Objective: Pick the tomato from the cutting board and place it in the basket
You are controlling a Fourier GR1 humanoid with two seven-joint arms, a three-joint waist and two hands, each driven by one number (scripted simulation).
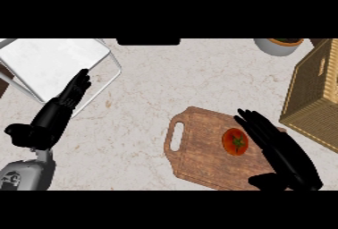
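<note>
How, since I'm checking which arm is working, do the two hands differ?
The right hand lies over the cutting board, right beside the tomato; the left hand is away from the board, overlapping a white tray. The right hand points up-left in the view, the left hand up-right. Both are black, straight-fingered, holding nothing.

The pale marbled counter (198, 76) carries a wooden cutting board (198, 156). To the board's right stands a wicker basket (317, 89), to its upper left a white tray (46, 62), and beyond it a grey pot (277, 47).
</note>
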